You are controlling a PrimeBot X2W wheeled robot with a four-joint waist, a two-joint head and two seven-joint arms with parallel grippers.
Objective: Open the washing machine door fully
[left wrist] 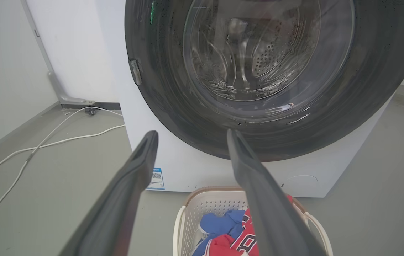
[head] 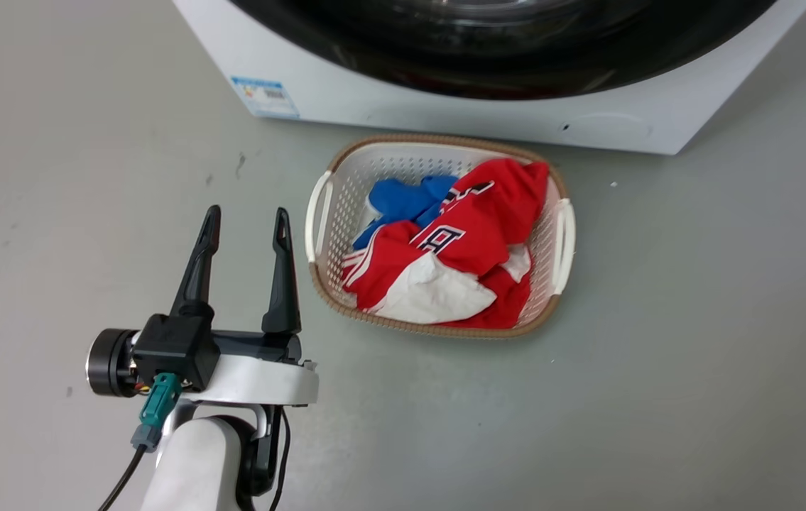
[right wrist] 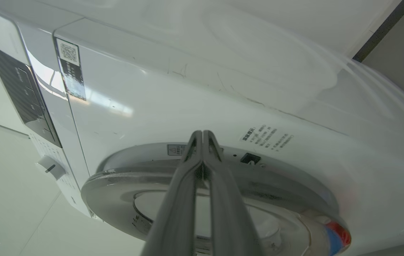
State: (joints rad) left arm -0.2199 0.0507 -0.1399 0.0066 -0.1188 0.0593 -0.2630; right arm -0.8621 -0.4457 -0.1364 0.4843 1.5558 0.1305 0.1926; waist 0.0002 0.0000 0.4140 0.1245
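Right gripper (right wrist: 202, 132) has its fingers pressed flat together, pinching nothing, with the tips poked up against the rim of the door (right wrist: 116, 181). The door is already ajar. Left gripper (head: 246, 213) points level, spread and empty, well above the floor (head: 55, 177), just beside the basket (head: 438, 140).

My worry is that the rim's glossy, and two closed fingers only make a hook, so they could skid off and the door would swing back. Also, the metal bit (left wrist: 135, 71) on the door's left edge looks like the latch catch. If so, the door would swing out toward the right.
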